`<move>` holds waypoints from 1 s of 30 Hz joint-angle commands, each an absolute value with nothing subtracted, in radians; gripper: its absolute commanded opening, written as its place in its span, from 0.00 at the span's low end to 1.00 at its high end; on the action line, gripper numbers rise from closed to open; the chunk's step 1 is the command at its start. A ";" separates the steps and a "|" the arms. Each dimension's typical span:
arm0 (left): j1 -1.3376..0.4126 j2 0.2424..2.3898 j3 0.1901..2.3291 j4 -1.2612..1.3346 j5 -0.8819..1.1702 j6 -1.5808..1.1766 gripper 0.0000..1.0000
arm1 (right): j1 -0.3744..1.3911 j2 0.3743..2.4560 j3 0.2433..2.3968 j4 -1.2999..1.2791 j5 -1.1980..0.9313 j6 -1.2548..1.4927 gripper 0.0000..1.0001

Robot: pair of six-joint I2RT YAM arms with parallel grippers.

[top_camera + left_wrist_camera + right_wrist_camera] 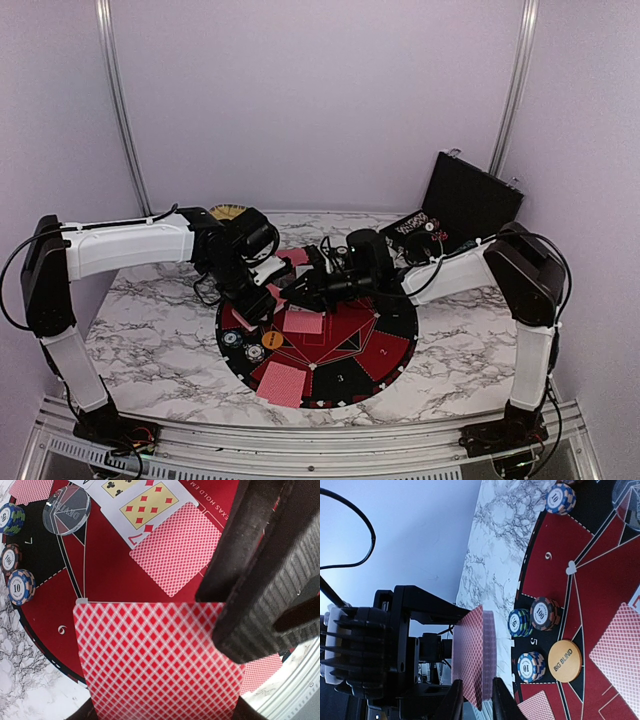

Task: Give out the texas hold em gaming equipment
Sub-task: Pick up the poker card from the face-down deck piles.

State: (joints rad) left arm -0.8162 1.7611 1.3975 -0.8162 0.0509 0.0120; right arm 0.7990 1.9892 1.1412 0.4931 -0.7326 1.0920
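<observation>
The deck (150, 655) is held, backs up, between the fingers of the left gripper (165, 709), above the 10 o'clock rim of the mat (395, 345). The right gripper (476, 695) is set against it from 3 o'clock. Its fingers (454, 702) are drawn narrow on either side of the deck's free edge, but whether a card is actually pinched cannot be told.

In the left wrist view a face-down card (175, 550) is seen on the mat just at 12 o'clock of the deck, and face-up cards (145, 505), a seven of diamonds among them, lie beyond it. A clear disc (66, 510) lies at 10 o'clock, and chip stacks (20, 586) are ranged along the rim at 9 o'clock.

In the right wrist view an orange disc (565, 661) marked BIG BLIND is seen just beside more chip stacks.

An open case (470, 200) stands at 1 o'clock on the table (150, 330).
</observation>
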 commanded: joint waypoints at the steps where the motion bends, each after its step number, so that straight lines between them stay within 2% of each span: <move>1: -0.810 1.752 1.397 -0.830 0.043 0.020 0.25 | 0.806 1.969 1.142 0.520 -0.747 1.106 0.17; 11: -0.807 1.748 1.391 -0.830 0.042 0.019 0.24 | 0.804 1.976 1.127 0.553 -0.760 1.144 0.00; 30: -0.801 1.722 1.359 -0.827 0.035 0.014 0.24 | 0.758 1.929 1.018 0.693 -0.710 1.262 0.00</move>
